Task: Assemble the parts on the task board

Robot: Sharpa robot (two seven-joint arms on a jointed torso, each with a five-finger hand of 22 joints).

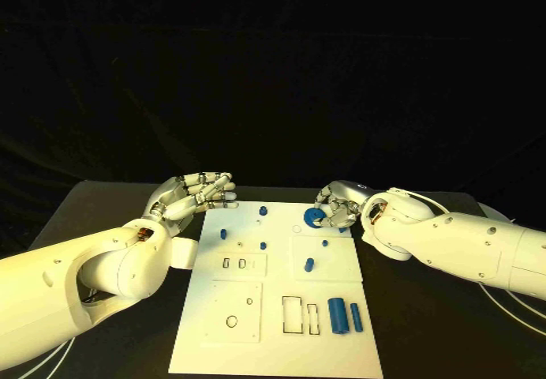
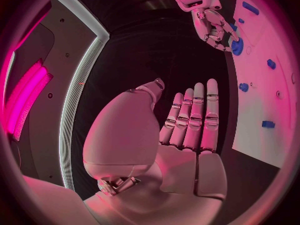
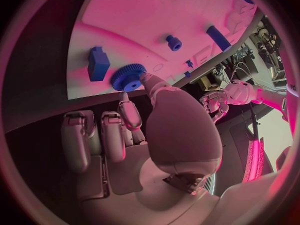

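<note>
At the task board [image 1: 273, 316] far corner, right hand [image 1: 339, 207] grasps the blue gear [image 1: 313, 218].

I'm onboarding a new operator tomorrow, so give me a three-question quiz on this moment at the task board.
1. True or false: the left hand holds a blue part.
2. Which part does the right hand touch? A) the blue gear B) the large blue cylinder C) the thin blue pin
3. Fill in: the large blue cylinder lies on the task board near the edge closest to the ____.

Key: 1 false, its fingers are spread at the board's far left corner; 2 A; 3 robot.
</note>
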